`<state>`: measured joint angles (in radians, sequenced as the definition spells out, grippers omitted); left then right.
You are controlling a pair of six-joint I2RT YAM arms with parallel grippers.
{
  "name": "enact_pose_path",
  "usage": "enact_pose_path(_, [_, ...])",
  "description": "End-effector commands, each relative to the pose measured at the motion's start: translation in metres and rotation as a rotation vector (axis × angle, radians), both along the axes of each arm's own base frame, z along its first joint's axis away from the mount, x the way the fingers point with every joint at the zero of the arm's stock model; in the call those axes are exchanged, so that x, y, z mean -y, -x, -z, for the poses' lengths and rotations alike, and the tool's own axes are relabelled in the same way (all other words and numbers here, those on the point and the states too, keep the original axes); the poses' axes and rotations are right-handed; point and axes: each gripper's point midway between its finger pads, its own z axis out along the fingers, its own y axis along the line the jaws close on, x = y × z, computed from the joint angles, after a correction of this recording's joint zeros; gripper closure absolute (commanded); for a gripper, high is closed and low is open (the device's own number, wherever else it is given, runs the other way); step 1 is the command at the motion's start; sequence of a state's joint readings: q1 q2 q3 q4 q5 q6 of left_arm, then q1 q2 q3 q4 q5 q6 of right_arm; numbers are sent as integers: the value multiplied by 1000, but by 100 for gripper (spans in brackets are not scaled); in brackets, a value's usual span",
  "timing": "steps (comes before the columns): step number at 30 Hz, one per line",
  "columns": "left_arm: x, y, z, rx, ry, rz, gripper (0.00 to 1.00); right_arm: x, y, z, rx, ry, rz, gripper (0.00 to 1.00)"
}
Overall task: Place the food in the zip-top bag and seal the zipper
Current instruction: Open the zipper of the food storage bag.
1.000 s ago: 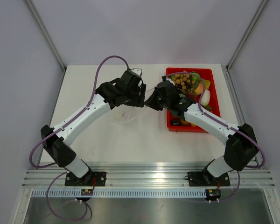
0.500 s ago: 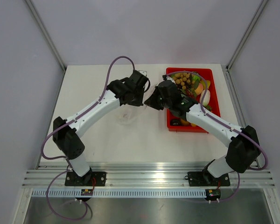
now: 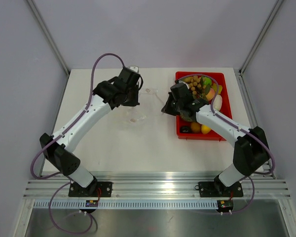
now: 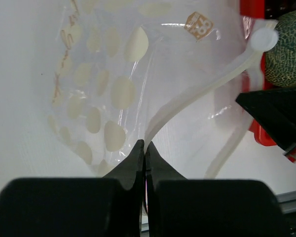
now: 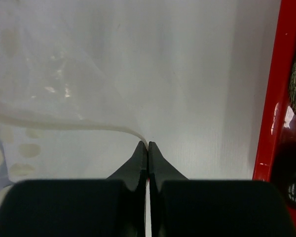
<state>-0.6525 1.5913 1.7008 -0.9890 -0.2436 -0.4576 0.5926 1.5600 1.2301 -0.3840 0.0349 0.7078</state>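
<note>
The zip-top bag (image 3: 139,112), clear with pale dots, hangs stretched between my two grippers above the table. My left gripper (image 4: 145,145) is shut on one lip of its mouth, pinching the white zipper (image 4: 197,94) strip. My right gripper (image 5: 148,144) is shut on the other lip, where the zipper (image 5: 64,123) curves into its tips. From above, the left gripper (image 3: 136,101) is to the bag's left and the right gripper (image 3: 164,109) to its right. The food (image 3: 203,89) lies piled in the red tray. I see no food inside the bag.
The red tray (image 3: 200,137) stands right of the bag, close behind my right gripper; its wall (image 5: 269,98) runs along the right wrist view. A green netted melon piece (image 4: 286,49) sits at the tray's near end.
My left gripper has shut on the bag's lip and drawn back to the left, pulling the mouth apart. My right gripper stays shut and has shifted slightly right.
</note>
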Motion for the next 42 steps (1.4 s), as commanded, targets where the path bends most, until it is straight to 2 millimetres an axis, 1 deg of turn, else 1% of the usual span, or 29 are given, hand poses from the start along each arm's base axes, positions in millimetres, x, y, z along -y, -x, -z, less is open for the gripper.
enact_pose_path(1, [10,7,-19,31,85,27,100,-9,-7,-4,15,14,-43,100])
enact_pose_path(3, [12,8,-19,26,95,38,100,-11,-9,-5,20,14,-47,100])
enact_pose_path(4, [13,8,-17,16,105,41,100,-10,-9,-3,13,28,-56,100])
enact_pose_path(5, [17,11,-14,1,123,56,100,-10,-12,-3,16,40,-57,100])
enact_pose_path(7, [21,12,-4,-18,135,64,100,-9,-12,-1,5,65,-66,100])
enact_pose_path(8, [22,10,-1,-21,137,59,100,-10,-13,-3,5,63,-70,100])
enact_pose_path(12, [20,0,16,-25,94,29,100,-10,-13,-7,10,62,-70,92])
enact_pose_path(13, [22,-1,23,-38,83,34,100,-9,-12,-8,10,65,-70,87])
enact_pose_path(15, [25,-3,25,-40,88,40,100,-6,-10,-12,11,70,-65,82])
enact_pose_path(16, [28,-3,26,-44,95,51,100,-5,-9,-13,15,71,-61,76])
enact_pose_path(18, [30,-4,27,-47,101,58,100,-2,-7,-19,22,70,-51,72])
enact_pose_path(19, [32,-4,27,-46,107,62,100,1,-6,-20,23,75,-45,63])
enact_pose_path(21, [35,-4,30,-54,109,68,100,4,-4,-31,41,67,-40,62])
enact_pose_path(22, [36,-4,31,-57,113,73,100,5,-3,-36,51,66,-39,58])
enact_pose_path(23, [37,-4,31,-59,115,75,100,9,-3,-47,75,64,-28,54])
enact_pose_path(25, [39,-5,34,-63,117,80,100,19,-4,-56,96,87,-5,52])
enact_pose_path(26, [40,-5,34,-65,117,83,100,29,-6,-62,115,103,25,49])
enact_pose_path(27, [40,-6,33,-60,118,84,100,38,-6,-72,136,109,43,48])
enact_pose_path(29, [40,-5,35,-63,114,92,100,67,-13,-77,151,130,119,42])
enact_pose_path(30, [41,-6,34,-59,117,92,100,81,-15,-86,170,128,152,38])
enact_pose_path(31, [42,-6,35,-59,114,96,100,105,-22,-88,174,130,211,38])
enact_pose_path(33, [43,-6,35,-61,116,98,100,130,-24,-91,181,135,259,33])
enact_pose_path(34, [42,-5,36,-65,114,99,100,142,-25,-90,181,147,286,31])
enact_pose_path(35, [43,-5,37,-67,113,103,100,165,-30,-89,176,163,342,28])
enact_pose_path(37, [44,-5,38,-69,113,105,100,187,-35,-84,168,183,382,26])
enact_pose_path(38, [44,-4,38,-71,113,107,100,206,-40,-77,146,192,424,26])
enact_pose_path(40, [45,-4,37,-69,115,110,100,224,-47,-66,121,214,452,26])
enact_pose_path(41, [45,-3,36,-69,117,113,100,237,-54,-55,87,213,470,26])
enact_pose_path(42, [46,-2,36,-69,117,116,100,241,-57,-47,67,218,468,26])
